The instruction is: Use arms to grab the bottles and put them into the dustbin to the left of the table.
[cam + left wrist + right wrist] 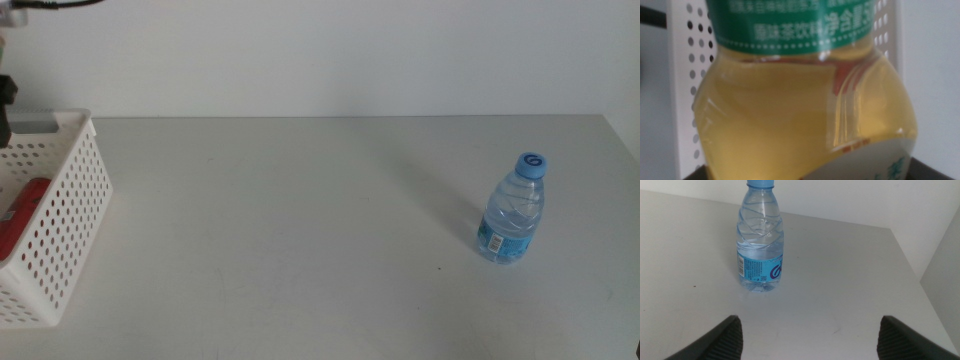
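water bottle [513, 215]: 1 | tea bottle [805, 105]: 1 | red can [22, 215]: 1 | dustbin [70, 215]: 1

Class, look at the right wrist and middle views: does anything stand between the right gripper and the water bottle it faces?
Nothing visible does. The right gripper has its jaws open wide, and only bare table lies between them and the upright water bottle, which stands alone on the table's right side.

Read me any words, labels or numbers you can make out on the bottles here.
Tea bottle, green label: white Chinese characters, too blurred to quote reliably.
Water bottle, blue label: a barcode, fine print and a looping logo, none readable.
Water bottle cap: a ring-shaped mark, no legible letters.
Red can in the dustbin: no text visible.
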